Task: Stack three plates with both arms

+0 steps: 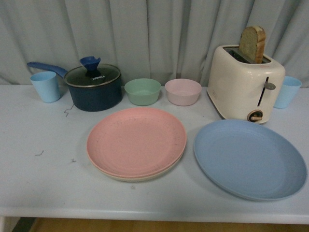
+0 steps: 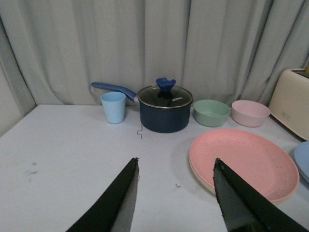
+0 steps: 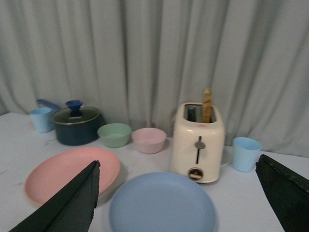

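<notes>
Item 1, nearest: left gripper [image 2: 176, 162], fingers partly open, nothing between them, over bare table [image 1: 48, 183]

Item 2: right gripper [image 3: 177, 164], wide and likewise empty, facing the blue plate [image 1: 250, 158]

Item 3: blue plate, flat on the table at right, alone, just beside the stack

Item 4: pink plate [image 1: 136, 140], seated on the beige plate [image 1: 130, 177], of which only the cream rim shows

Handling note: the step left appears to be blue onto pink. It is best taken by the right gripper at the near rim, one finger worked under the shallow lip. Lift it level and centre it over the pink plate before letting go

Item 5, rear: toaster [image 1: 246, 82] close behind the blue plate, so avoid its base; green bowl [image 1: 142, 91], pink bowl [image 1: 183, 91], saucepan [image 1: 94, 87]
</notes>
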Tool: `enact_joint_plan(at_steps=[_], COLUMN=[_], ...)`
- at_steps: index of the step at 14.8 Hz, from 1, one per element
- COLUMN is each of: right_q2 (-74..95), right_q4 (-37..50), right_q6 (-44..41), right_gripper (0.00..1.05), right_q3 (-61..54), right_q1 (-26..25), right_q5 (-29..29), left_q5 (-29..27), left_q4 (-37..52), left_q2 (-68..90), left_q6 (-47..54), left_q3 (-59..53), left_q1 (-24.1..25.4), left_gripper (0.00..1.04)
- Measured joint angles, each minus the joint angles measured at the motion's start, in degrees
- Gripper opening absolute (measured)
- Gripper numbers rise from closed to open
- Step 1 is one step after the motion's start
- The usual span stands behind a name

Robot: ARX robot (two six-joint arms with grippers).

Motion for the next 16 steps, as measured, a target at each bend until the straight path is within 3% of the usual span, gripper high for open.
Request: enact_joint_plan(at_steps=[1,2,3,4,5,6,8,16], right_q2=[16.20,32.26,46.95,60.06,72.48,84.52,100.43,109.70], right_q4=[14.91,29.57,42.27,49.62,51.19,50.40,40.15,24.09], right_q6=[1.42,2.23,2.47,2.45,1.38,0.46,-0.31,-0.57], right_gripper=[0.98,0.98,0.98,0.98,0.98,0.98,0.98,0.98], right_q3=[0.35,2.69,8.46,15.13,20.76,25.92,36.63,47.12], right_q1=[-5.38,-6.21,-7.58,-9.46,-10.84,-11.87,-12.63,-9.57], right_q5=[-12.31,-17.99,-15.02,-8.76,-2.27,3.74,12.57,15.98], left_q5=[-0.44,-0.31,-0.28,-0.31,-0.31,-0.31,-0.31,-0.31], left_q4=[-0.11,-0.07,-0.07,-0.04,-0.04,-0.04,-0.04,-0.04], left_q2=[0.00,0.02,0.00,0.00,0.00,0.00,0.02,0.00], left_q6=[-0.02,0.00,0.00,0.00,0.07,0.04,0.04,0.04], left_q3=[0.00,0.00,0.00,0.00,0.00,0.00,0.00,0.00], left_q1=[0.00,0.00,0.00,0.00,0.00,0.00,0.00,0.00], left_gripper=[0.59,0.72,0.84,0.97,0.98,0.98,0.98,0.98])
